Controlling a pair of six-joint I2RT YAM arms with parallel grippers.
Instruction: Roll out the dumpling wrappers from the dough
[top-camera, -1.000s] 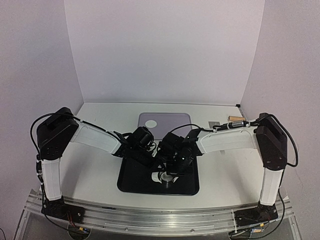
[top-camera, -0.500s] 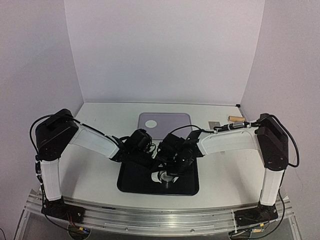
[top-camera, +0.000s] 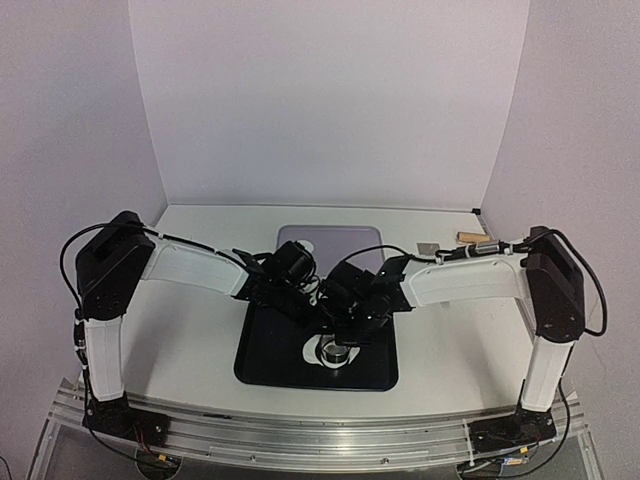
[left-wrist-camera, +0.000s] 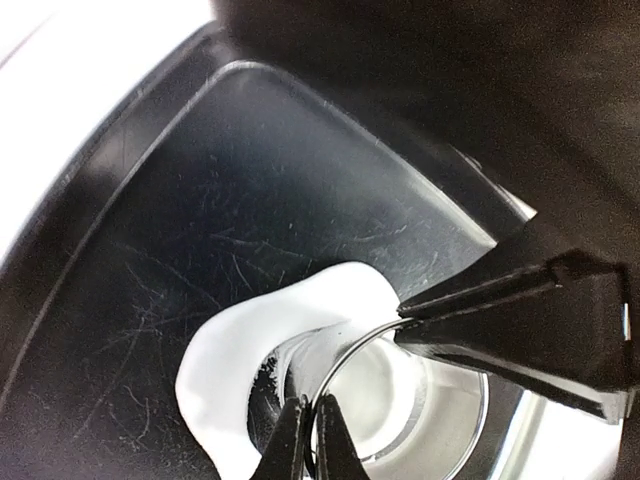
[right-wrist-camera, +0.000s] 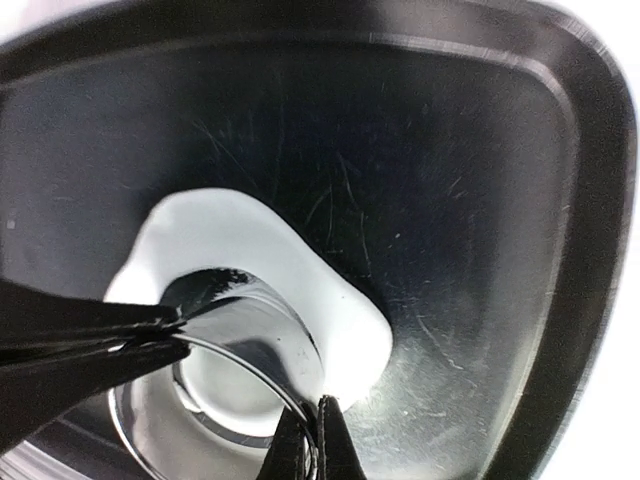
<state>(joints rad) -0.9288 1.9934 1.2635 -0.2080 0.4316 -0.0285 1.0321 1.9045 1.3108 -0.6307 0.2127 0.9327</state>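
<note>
The dough (top-camera: 311, 349) is a flattened white sheet of irregular outline on the black tray (top-camera: 268, 352). A small metal ring (top-camera: 336, 352) stands on it, with white dough showing inside the ring (left-wrist-camera: 400, 400). My left gripper (left-wrist-camera: 312, 408) is shut on the ring's thin rim. My right gripper (right-wrist-camera: 315, 410) is shut on the opposite side of the same rim (right-wrist-camera: 250, 365). Both meet over the tray (top-camera: 336, 328). The dough spreads out beyond the ring (left-wrist-camera: 225, 370) (right-wrist-camera: 250, 240). A separate round wrapper disc shows inside the ring.
A grey-purple board (top-camera: 330, 240) lies behind the tray. A wooden rolling pin (top-camera: 470, 237) and a small metal piece (top-camera: 427, 247) lie at the back right. The tray's raised rim (right-wrist-camera: 590, 200) runs close to the front of the dough.
</note>
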